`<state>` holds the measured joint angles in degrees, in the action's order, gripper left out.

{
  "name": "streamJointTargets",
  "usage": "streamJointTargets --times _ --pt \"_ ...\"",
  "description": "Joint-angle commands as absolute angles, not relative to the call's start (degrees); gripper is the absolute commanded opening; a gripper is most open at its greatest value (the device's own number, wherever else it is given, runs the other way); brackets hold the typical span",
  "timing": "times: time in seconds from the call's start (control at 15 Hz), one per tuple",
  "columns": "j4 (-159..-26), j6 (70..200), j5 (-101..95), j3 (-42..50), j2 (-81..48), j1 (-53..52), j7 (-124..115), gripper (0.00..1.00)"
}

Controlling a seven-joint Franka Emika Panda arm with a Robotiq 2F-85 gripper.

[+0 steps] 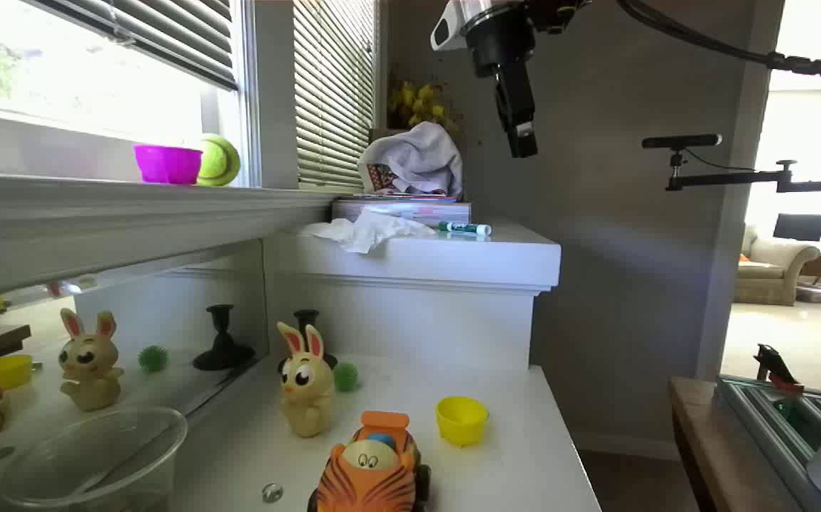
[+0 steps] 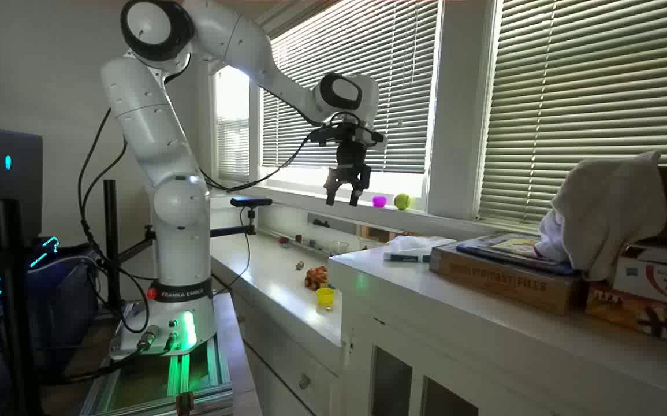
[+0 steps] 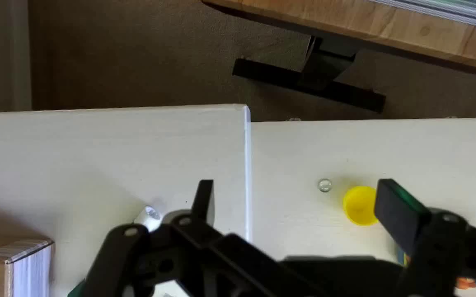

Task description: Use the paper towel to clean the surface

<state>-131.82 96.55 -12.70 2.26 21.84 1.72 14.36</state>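
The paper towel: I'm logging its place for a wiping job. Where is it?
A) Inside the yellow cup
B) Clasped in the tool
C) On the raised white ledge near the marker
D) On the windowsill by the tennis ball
C: an exterior view shows the paper towel lying crumpled on the raised white ledge near the green-and-white marker, while the open tool holds nothing.

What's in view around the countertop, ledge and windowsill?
paper towel: 1, white, ledge
marker: 1, green-white, ledge
boxes: several, mixed, ledge
cloth: 1, white, atop boxes
cup: 1, purple, windowsill
tennis ball: 1, yellow, windowsill
rabbit: 1, cream, countertop
tiger car: 1, orange, countertop
bowl: 1, yellow, countertop
spiky ball: 1, green, countertop
candlestick: 1, black, countertop
tumbler: 1, clear, countertop
pebbles: 2+, clear, countertop
oddments: several, unclear, countertop
flowers: some, yellow, behind cloth
arm: 1, white, beside countertop
gripper: 1, black, open, midair
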Motion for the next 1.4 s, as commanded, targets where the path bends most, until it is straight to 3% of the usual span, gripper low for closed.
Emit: streamJointTargets --times 0.0,0.53,1.33 --pt "-131.73 96.42 -12.83 2.73 21.82 1.18 14.21 1.0" --pt "-130.46 99.94 -11.84 3.44 19.53 1.33 13.93 1.0" --pt "-120.66 123.35 -8.17 6.31 4.38 3.35 11.18 1.0"
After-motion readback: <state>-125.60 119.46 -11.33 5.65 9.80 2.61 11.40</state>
